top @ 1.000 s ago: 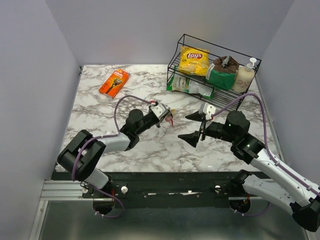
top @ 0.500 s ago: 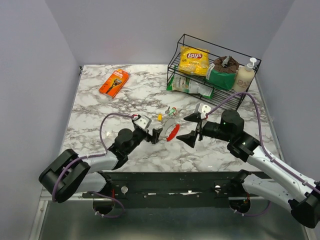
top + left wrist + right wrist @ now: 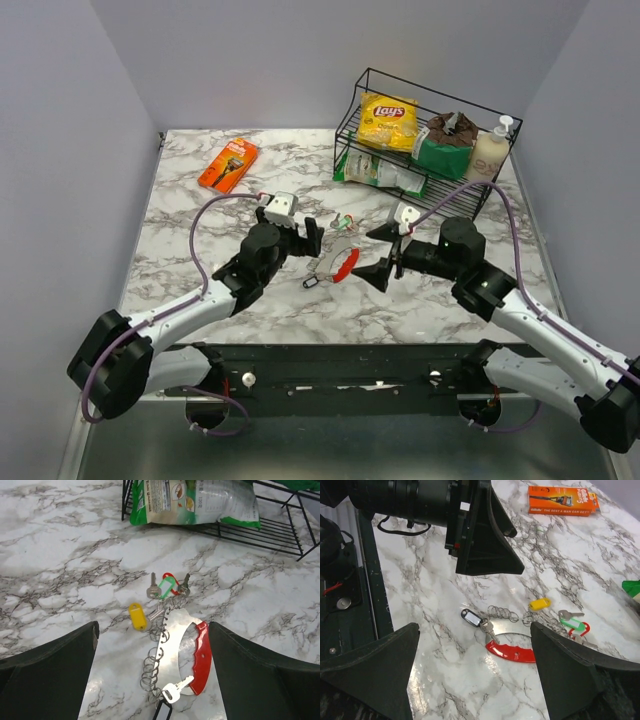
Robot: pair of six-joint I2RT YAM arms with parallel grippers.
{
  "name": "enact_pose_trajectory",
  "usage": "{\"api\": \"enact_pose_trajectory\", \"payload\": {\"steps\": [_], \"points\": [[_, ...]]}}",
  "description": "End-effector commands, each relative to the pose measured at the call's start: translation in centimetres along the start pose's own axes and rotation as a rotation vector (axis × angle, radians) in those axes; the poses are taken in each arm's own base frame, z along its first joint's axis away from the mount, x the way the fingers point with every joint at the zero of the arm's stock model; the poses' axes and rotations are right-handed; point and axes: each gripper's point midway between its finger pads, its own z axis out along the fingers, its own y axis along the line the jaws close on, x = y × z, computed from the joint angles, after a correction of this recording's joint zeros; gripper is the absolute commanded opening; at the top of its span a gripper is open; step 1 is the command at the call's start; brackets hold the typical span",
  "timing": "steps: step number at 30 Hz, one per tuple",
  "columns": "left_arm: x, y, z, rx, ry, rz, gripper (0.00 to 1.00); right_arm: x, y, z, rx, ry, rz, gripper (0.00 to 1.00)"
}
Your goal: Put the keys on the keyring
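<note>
My left gripper (image 3: 306, 238) hangs open and empty above the bench (image 3: 190, 225), with nothing between its fingers. In its wrist view the keyring (image 3: 175, 642) lies flat, just ahead and low. Its red curved side is turned toward the right-hand finger.

Beyond the ring, further out from this gripper, the keys (image 3: 161, 589) lie in a loose cluster. The yellow-headed key (image 3: 137, 616) is nearest and a little toward the left-hand finger. The green-tagged one (image 3: 165, 586) and a red head sit behind it. A chain of small rings (image 3: 152, 655) trails along the keyring's near edge toward a black fob (image 3: 470, 616). I cannot tell whether that chain is threaded through the ring or only lying against it.

My right gripper (image 3: 385, 253) is spread wide and holds nothing. It faces the left one with the keyring just in front of and below it.

I judge the step in hand to be the next pick, one gripper for the ring and one for a key. I would take the keyring with the right gripper across its red side, which looks thick enough to bite on. I would lower slowly, because flat metal on marble will likely skid away from a closing finger. The left should take the yellow key by its plastic head and come straight down. That way it does not drag the chain and pull the other keys along.
</note>
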Motion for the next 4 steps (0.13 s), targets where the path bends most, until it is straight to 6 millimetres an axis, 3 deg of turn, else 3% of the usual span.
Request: {"api": "enact_pose_trajectory", "payload": {"steps": [1,4], "points": [[0.15,0.78,0.2,-0.065,0.028,-0.018,0.99,-1.96,-0.82,0.02,0.033,-0.045,-0.012,1.0],[0.35,0.28,0.39,-0.033,0.033,-0.006,0.99,-2.08,-0.91,0.08,0.033,-0.046,-0.014,1.0]]}}
